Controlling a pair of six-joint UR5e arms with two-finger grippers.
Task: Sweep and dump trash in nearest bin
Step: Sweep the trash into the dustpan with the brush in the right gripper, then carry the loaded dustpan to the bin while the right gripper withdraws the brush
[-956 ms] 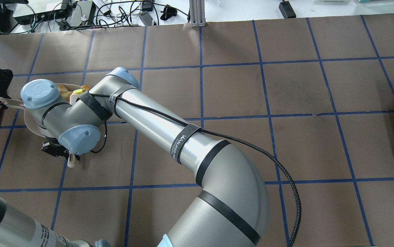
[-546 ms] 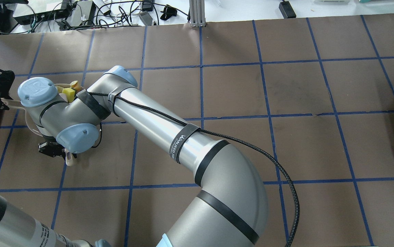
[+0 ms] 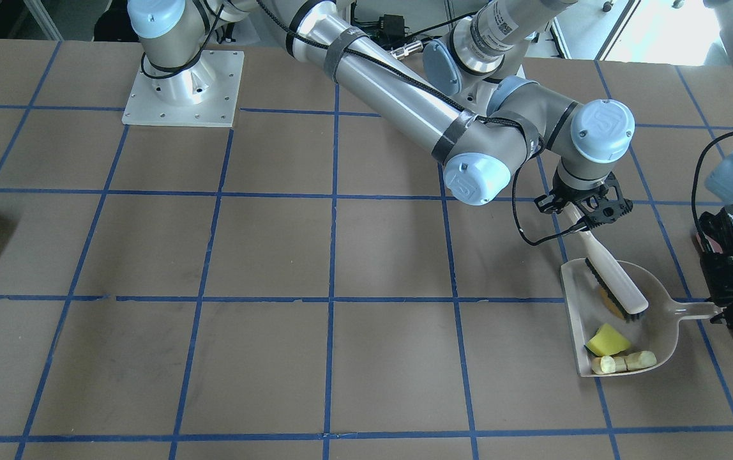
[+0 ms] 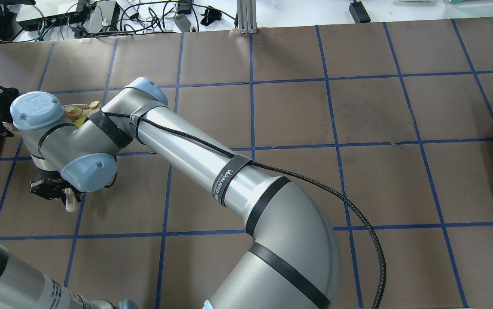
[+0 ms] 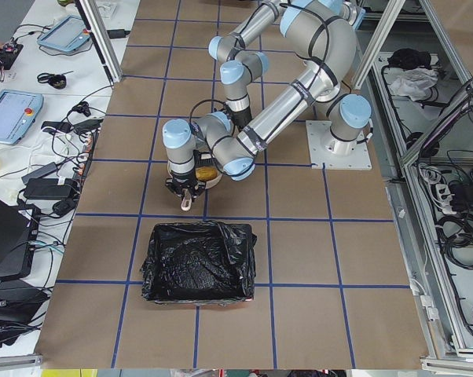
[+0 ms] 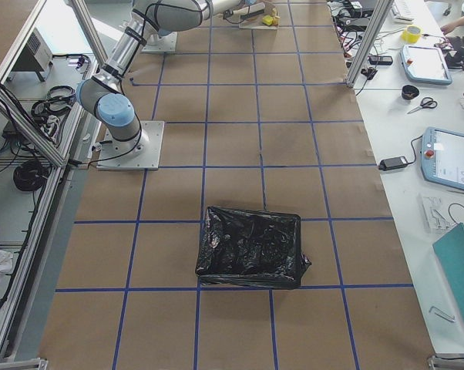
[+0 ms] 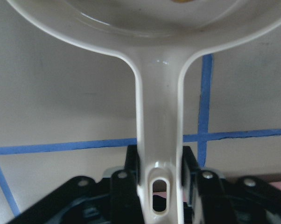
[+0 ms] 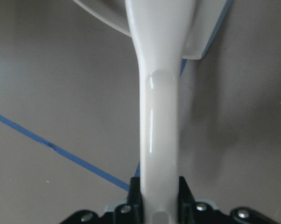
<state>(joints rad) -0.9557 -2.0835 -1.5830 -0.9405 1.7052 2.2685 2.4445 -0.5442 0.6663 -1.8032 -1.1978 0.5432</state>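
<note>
Where the right arm crosses to the right side of the front-facing view, its right gripper (image 3: pixel 587 206) is clamped on the white handle of a brush (image 3: pixel 619 284); the wrist view shows the jaws tight on both sides of that handle. Brush head slants down into a cream dustpan (image 3: pixel 578 300) at right centre of that view, bristles raised above the pan floor. Left gripper (image 7: pixel 159 161) closed on the dustpan's handle, fingers pressing each side of it near the hanging slot. All trash is inside the pan: brown bread roll (image 3: pixel 609 300) right at the bristles, yellow wedge (image 3: pixel 608 340) lower down, banana pieces (image 3: pixel 625 363) just below the wedge by the pan's back wall. Cannot tell if the pan touches the brown gridded table (image 3: pixel 277 255). Bin (image 5: pixel 199 261), black-bagged, sits low centre in the left-end view, near the pan, one grid square toward the camera.
</note>
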